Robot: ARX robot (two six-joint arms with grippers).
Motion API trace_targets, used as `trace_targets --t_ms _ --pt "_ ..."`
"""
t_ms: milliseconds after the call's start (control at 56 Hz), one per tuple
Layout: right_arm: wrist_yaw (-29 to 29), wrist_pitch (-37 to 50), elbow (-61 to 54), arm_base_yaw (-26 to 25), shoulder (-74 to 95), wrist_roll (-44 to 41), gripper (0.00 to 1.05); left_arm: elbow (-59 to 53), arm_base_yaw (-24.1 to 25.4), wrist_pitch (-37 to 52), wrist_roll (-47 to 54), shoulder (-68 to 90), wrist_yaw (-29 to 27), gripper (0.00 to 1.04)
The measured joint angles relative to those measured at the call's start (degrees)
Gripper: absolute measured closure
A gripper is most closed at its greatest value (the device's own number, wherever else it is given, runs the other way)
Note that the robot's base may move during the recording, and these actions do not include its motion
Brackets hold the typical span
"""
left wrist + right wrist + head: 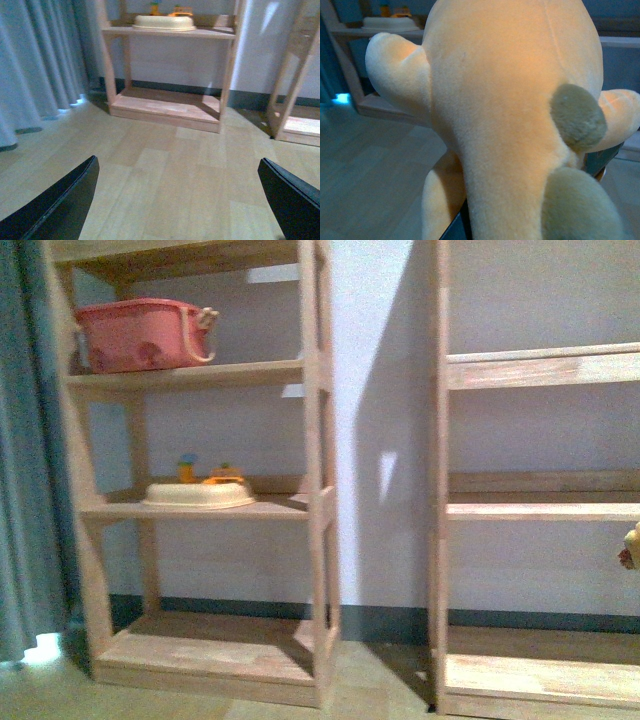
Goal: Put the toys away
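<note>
Right gripper [530,200]: dark fingers clamp the plush toy [510,100], whose orange-yellow body fills the wrist view. The front view shows the toy at the far right edge, level with the right shelf unit [540,505]. Left gripper [177,162]: fingers spread wide, nothing between them, above the wood floor [150,135]. Left shelf unit [315,440] carries a cream tray [198,495] and a pink basket [145,335].

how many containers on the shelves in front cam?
2, both in the left shelf unit: a pink basket on an upper shelf, a cream tray on the shelf below it. The right shelf unit runs out of frame, so more may be hidden.
</note>
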Motion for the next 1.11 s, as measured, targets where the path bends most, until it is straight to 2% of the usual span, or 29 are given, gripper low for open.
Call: trace_targets --t_ms 1107 --pt "0.6 0.0 0.0 -0.2 0.0 0.0 0.98 0.0 0.0 0.0 0.0 0.0 0.3 0.06"
